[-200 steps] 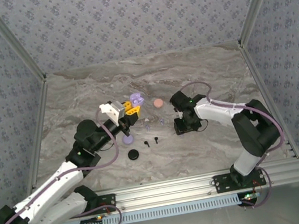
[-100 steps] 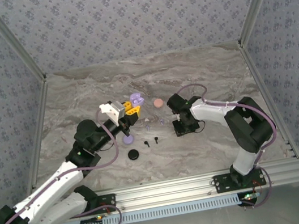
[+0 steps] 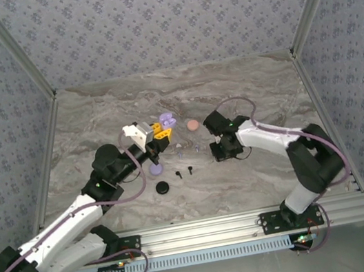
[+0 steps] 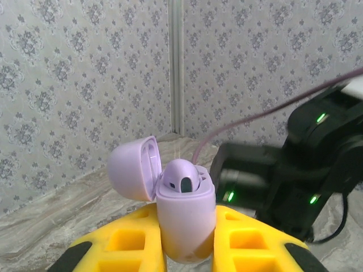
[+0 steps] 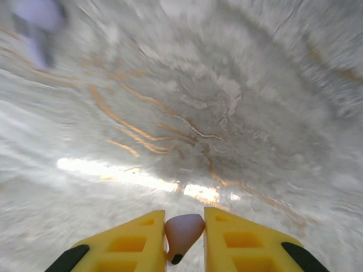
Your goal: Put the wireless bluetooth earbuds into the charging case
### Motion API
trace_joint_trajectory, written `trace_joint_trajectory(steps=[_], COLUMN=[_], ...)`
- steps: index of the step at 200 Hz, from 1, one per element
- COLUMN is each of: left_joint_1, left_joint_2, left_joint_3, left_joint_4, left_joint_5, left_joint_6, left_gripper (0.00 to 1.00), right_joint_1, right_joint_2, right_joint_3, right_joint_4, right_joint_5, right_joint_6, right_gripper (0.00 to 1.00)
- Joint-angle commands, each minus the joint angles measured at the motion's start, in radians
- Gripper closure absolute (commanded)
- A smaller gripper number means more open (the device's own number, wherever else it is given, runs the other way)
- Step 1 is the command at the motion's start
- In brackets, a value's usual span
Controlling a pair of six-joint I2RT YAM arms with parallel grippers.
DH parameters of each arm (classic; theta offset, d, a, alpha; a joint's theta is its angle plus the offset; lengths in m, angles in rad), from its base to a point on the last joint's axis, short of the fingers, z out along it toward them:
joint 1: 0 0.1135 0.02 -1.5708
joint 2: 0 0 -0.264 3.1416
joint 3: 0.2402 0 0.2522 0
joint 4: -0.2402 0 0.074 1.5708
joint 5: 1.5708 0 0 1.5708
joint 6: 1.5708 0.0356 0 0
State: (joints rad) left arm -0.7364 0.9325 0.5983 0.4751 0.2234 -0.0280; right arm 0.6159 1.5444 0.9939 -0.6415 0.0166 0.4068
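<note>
Notes black earbuds (image 3: pixel 190 171) loose on near worktop (image 3: pixel 245 181); finds right pincer (image 5: pixel 185 249) pinched shut on a pale pink earbud (image 5: pixel 184 228); finds left pincer (image 3: pixel 160 132) clamped on open lilac charging case (image 4: pixel 184 221), farther back; judges step as carrying bud to case; next calls for lining it over a free socket before release.

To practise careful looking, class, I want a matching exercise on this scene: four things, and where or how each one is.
Things:
1 lilac charging case
2 pale pink earbud
3 pink disc
4 black disc

States:
A on the table, nearer the arm bases
B pinched in the right gripper
C held in the left gripper, lid open
D on the table, farther from the arm bases

Pairs: 1-C, 2-B, 3-D, 4-A
</note>
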Motion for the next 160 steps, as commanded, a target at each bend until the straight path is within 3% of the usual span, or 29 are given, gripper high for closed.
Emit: trace_joint_trajectory(steps=[1, 56, 97, 160], left_joint_1=[-0.007, -0.007, -0.008, -0.007], left_joint_2=[0.032, 0.138, 0.193, 0.213], left_joint_3=[-0.003, 0.037, 0.056, 0.061], left_joint_4=[0.066, 0.126, 0.162, 0.192], left_joint_5=[0.013, 0.065, 0.094, 0.114], left_joint_6=[-0.014, -0.016, -0.032, -0.057], left_gripper=[1.00, 1.00, 1.00, 1.00], right_joint_1=[0.003, 0.036, 0.108, 0.145], right_joint_2=[-0.162, -0.333, -0.320, -0.270], right_joint_3=[0.089, 0.326, 0.422, 0.416], right_joint_4=[-0.042, -0.038, 0.011, 0.074], right_joint_5=[0.016, -0.070, -0.035, -0.029], right_joint_6=[-0.007, -0.020, -0.019, 0.003], right_gripper=[0.78, 0.78, 0.79, 0.79])
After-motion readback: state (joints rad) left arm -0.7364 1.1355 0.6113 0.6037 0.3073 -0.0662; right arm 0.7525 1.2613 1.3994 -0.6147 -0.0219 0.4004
